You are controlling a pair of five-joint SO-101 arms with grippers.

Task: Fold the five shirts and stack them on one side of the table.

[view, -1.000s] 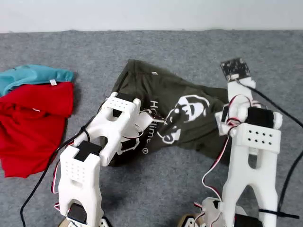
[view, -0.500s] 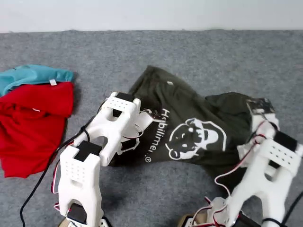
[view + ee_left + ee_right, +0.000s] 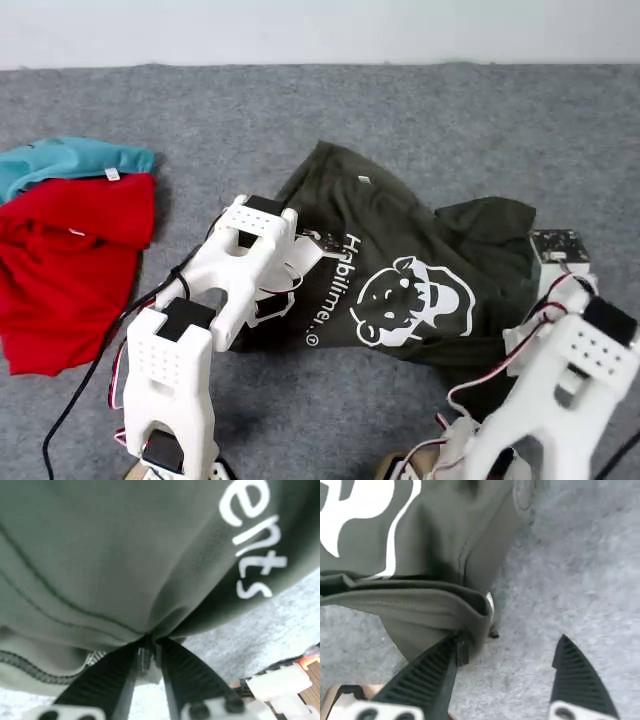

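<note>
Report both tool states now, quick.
Left tool: closed, pinching a fold of the dark green shirt.
Right tool: open, holding nothing; the shirt's edge lies right beside it.

olive shirt [image 3: 400, 240]: dark olive green; white cartoon face and white lettering
red shirt [image 3: 70, 260]: plain red, small white label, at 9 o'clock
teal shirt [image 3: 60, 160]: plain teal, at 10 o'clock
table [image 3: 450, 120]: speckled grey
left gripper [image 3: 148, 652]: black, ribbed
right gripper [image 3: 512, 644]: black, ribbed
</note>
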